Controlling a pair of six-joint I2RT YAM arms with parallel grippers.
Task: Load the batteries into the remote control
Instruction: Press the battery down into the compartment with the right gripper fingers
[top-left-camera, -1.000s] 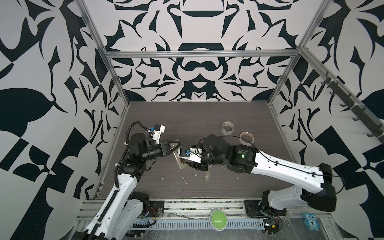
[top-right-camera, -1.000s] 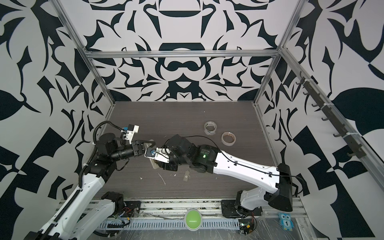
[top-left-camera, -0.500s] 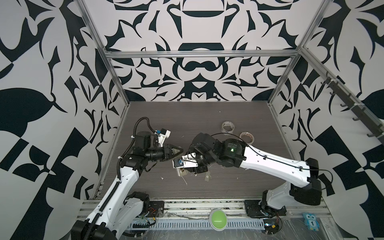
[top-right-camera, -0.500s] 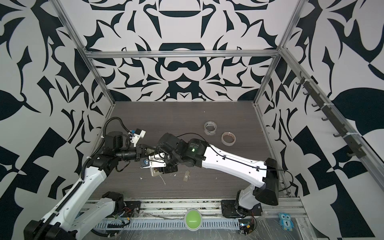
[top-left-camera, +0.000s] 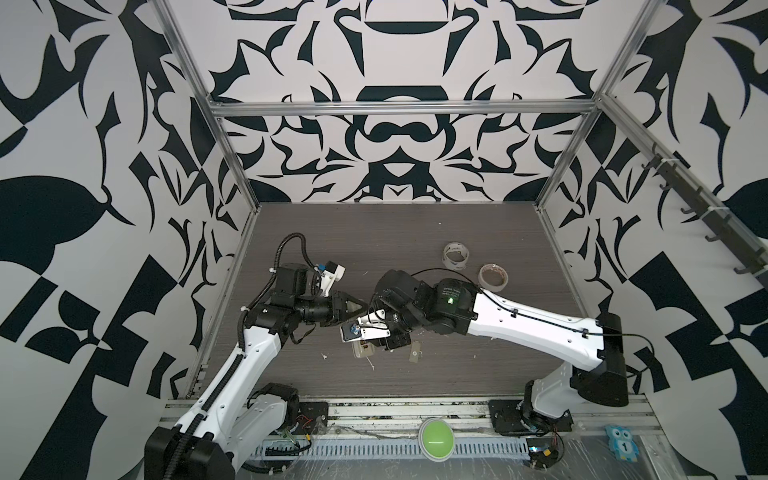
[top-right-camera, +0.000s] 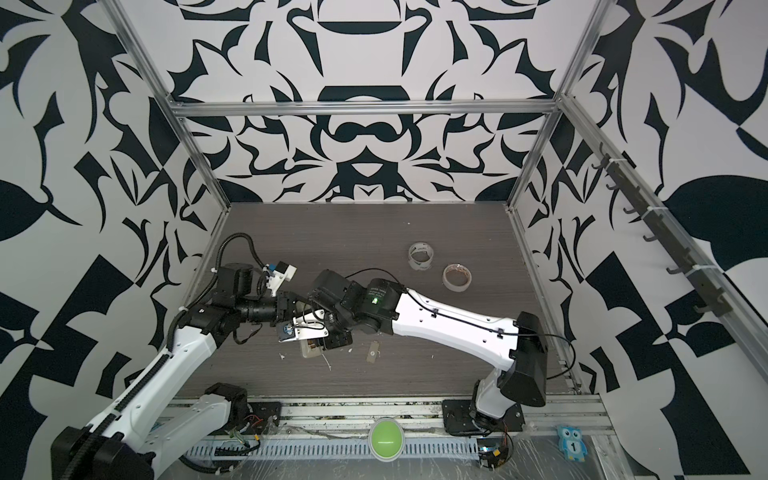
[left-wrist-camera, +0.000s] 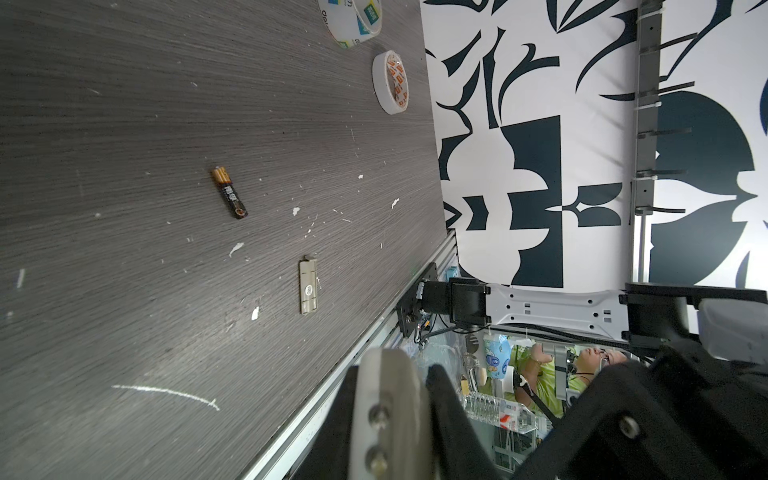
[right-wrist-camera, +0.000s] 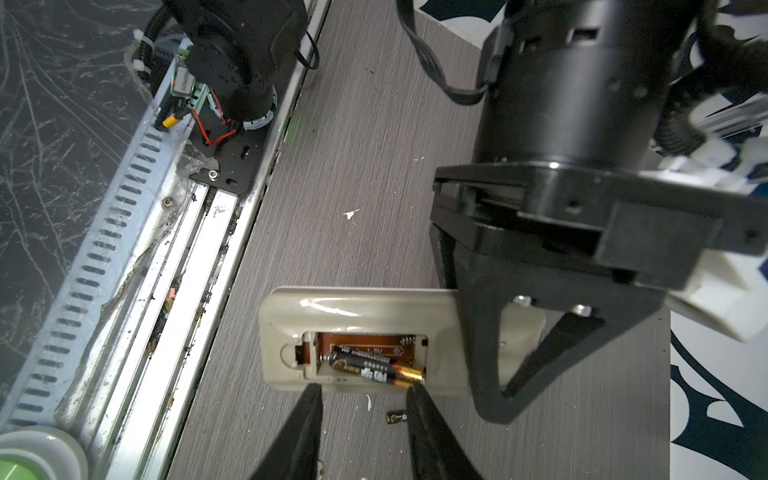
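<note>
The remote control (right-wrist-camera: 353, 309) is held back-up, well above the table's front middle (top-left-camera: 360, 352), with its battery compartment open. One of the batteries (right-wrist-camera: 374, 368) sits slightly askew inside it. The other (left-wrist-camera: 229, 193) lies loose on the table, and part of it shows behind a right finger (right-wrist-camera: 395, 417). My left gripper (left-wrist-camera: 392, 365) is shut on the remote's end, its fingers (right-wrist-camera: 498, 353) crossing the remote. My right gripper (right-wrist-camera: 365, 388) hangs open just off the remote's long edge beside the compartment, with nothing between its fingers.
The pale battery cover (left-wrist-camera: 308, 286) lies on the table to the right of the remote (top-left-camera: 414, 352). Two tape rolls (top-left-camera: 456, 255) (top-left-camera: 493, 276) stand at the back right. A green button (top-left-camera: 435, 438) sits on the front rail.
The remote has come down and toward the front with the left gripper. The right gripper followed it down, and its jaws have narrowed.
</note>
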